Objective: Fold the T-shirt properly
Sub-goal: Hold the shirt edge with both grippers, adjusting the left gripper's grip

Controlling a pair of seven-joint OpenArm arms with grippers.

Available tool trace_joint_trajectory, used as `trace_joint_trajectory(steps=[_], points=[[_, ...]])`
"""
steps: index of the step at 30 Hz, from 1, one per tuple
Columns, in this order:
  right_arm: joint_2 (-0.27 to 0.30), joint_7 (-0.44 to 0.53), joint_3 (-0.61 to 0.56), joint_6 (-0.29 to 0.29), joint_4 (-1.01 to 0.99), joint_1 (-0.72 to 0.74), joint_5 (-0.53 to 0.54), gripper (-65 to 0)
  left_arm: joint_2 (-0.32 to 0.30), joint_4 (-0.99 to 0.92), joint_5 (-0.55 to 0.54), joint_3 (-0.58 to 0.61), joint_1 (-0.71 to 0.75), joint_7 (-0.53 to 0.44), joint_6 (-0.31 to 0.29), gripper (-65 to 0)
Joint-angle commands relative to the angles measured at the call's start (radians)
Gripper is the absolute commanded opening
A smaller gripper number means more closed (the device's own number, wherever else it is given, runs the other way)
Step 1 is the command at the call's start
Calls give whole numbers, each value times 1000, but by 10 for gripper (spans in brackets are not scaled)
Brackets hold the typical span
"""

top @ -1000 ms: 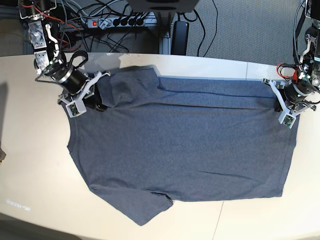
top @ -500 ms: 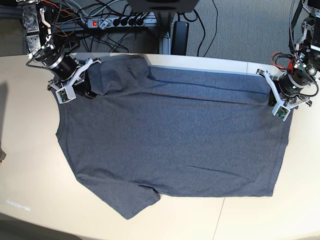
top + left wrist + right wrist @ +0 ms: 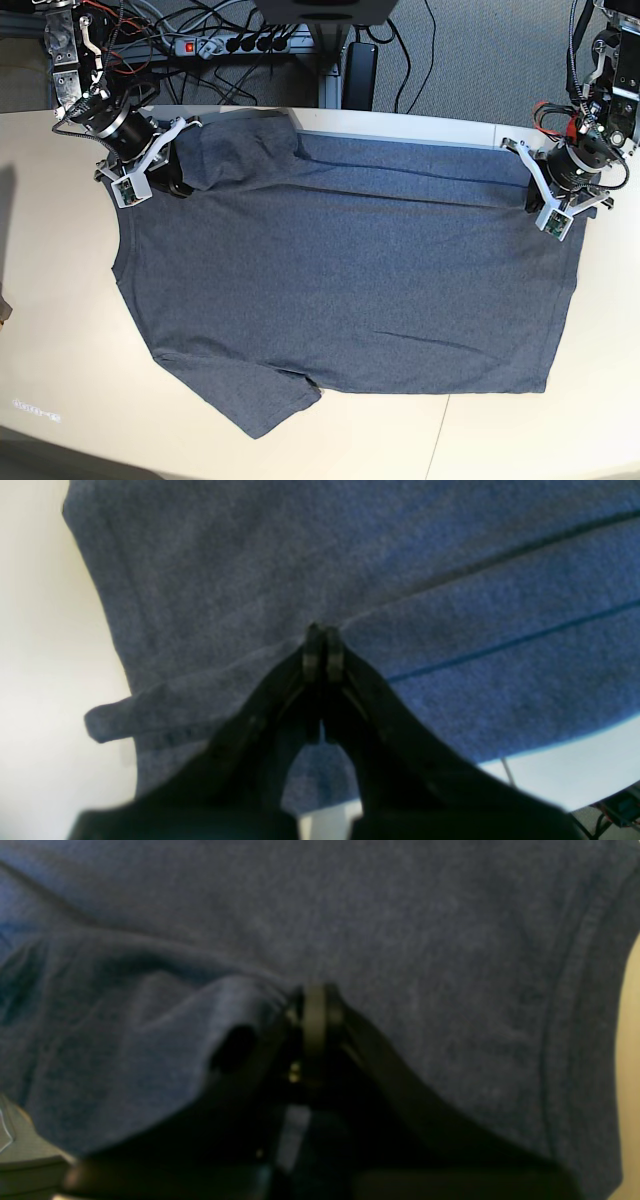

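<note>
The base view shows the T-shirt (image 3: 350, 270) spread flat across most of the pale table (image 3: 60, 330), plain side up with no lettering visible, its far edge lying along the table's back edge. One sleeve points toward the near edge at the lower left, and the other is bunched at the far left corner. The right gripper (image 3: 178, 185) sits at that bunched shoulder, while the left gripper (image 3: 535, 200) sits at the far right corner of the shirt, near the hem.

In the left wrist view, the left gripper (image 3: 320, 647) has its tips pressed together with a ridge of cloth pinched between them, and tight creases run away from the pinch. In the right wrist view, the right gripper (image 3: 315, 1015) is likewise closed, with a puffed fold of fabric gathered against its tips.

Both grips look shallow, taking only a thin bite of cloth. If the arms lift or pull at different speeds, one corner could slip free and the fold line would skew. The bunched sleeve at the right gripper could be carried into the fold as a lump, leaving an untidy result. With the far edge so close to the table's back edge, a pull that way could drag cloth off the table toward the cables (image 3: 240, 40) behind.
</note>
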Motion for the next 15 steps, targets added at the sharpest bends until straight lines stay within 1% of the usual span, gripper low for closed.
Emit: trace_joint_trajectory(steps=[1,4,9,15], points=[[16,8,9,0,15,5,1,-650,-16,10,-2,-9,-5,-18,13,-650],[16,8,9,0,15,5,1,-650,-15,-10,-3,-9,-5,-18,14,-650],[16,8,9,-1,15,6,1,-650,13,-50,-5,-9,-5,-18,16,-650],[16,8,9,0,15,5,1,-650,34,-57,29,-9,12,-26,16,-650]])
